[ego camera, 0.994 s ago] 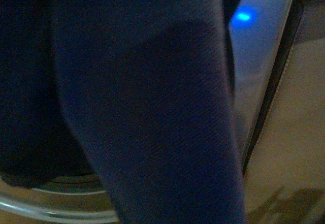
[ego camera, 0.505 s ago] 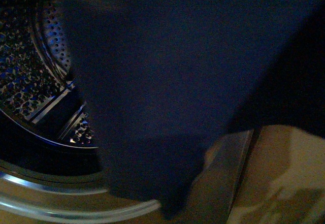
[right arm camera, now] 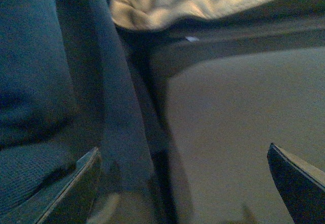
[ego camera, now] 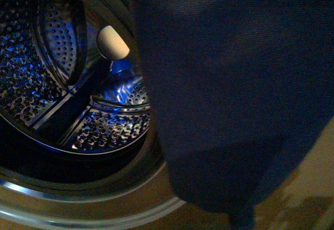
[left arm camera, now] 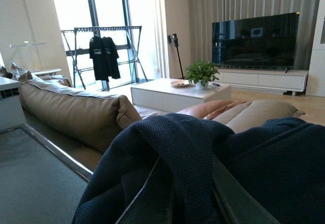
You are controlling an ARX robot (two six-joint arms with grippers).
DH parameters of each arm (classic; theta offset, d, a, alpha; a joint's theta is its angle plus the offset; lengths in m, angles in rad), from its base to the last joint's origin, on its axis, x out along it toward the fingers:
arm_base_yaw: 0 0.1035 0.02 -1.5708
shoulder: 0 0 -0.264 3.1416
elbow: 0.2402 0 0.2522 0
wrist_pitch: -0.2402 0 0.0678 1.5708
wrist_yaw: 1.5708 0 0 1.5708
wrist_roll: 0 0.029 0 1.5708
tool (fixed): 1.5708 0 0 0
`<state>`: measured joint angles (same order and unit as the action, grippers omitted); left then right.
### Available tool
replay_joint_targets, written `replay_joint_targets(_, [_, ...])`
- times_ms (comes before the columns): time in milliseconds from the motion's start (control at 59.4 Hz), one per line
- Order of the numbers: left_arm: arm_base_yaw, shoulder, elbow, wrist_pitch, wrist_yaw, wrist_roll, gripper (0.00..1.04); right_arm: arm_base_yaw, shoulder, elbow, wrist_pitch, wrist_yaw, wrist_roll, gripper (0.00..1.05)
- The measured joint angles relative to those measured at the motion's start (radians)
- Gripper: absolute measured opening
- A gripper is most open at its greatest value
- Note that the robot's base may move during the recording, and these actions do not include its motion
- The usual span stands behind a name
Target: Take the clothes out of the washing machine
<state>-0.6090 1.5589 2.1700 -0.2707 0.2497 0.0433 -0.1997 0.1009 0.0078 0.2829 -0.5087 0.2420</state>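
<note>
Dark navy clothes [ego camera: 235,94] hang close in front of the front camera and fill its right side. Behind them the washing machine's perforated steel drum [ego camera: 47,94] stands open, with its metal rim [ego camera: 78,209] below. In the left wrist view my left gripper [left arm camera: 190,203] is shut on a fold of the navy knit clothes [left arm camera: 177,148], which drape over both fingers. In the right wrist view my right gripper [right arm camera: 185,183] is open and empty, with navy clothes [right arm camera: 35,82] beside one finger [right arm camera: 76,188]. No arm shows in the front view.
A pale round spot [ego camera: 112,43] shows at the drum's upper edge. The left wrist view looks into a living room: a tan sofa [left arm camera: 76,109], a white coffee table [left arm camera: 177,92], a TV [left arm camera: 254,38], a drying rack [left arm camera: 104,51]. The sofa's side lies before my right gripper.
The hanging clothes have swung right across the front view, uncovering the drum on the left.
</note>
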Motion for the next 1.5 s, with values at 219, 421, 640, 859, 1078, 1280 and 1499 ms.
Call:
replay_joint_targets(219, [-0.001,0.0,0.002,0.0,-0.001,0.0,0.09,-0.062,0.171,0.135,0.253,-0.221,0.188,0.97])
replay_joint_targets(421, [-0.001,0.0,0.002,0.0,-0.001,0.0,0.09,0.075,0.355,0.307,0.369,-0.16,0.173,0.97])
replay_joint_targets(640, [-0.001,0.0,0.002,0.0,-0.001,0.0,0.09,0.261,0.59,0.481,0.439,-0.067,0.039,0.97])
replay_joint_targets(859, [-0.001,0.0,0.002,0.0,-0.001,0.0,0.09,0.394,0.8,0.596,0.47,0.021,-0.042,0.97])
replay_joint_targets(1078, [-0.001,0.0,0.002,0.0,-0.002,0.0,0.1,0.631,0.9,0.67,0.467,0.161,-0.105,0.97])
replay_joint_targets(1280, [-0.001,0.0,0.004,0.0,-0.005,0.0,0.1,0.755,0.953,0.721,0.484,0.26,-0.142,0.97])
replay_joint_targets(1499, [-0.001,0.0,0.006,0.0,-0.005,0.0,0.09,0.772,1.043,0.801,0.509,0.401,-0.156,0.97])
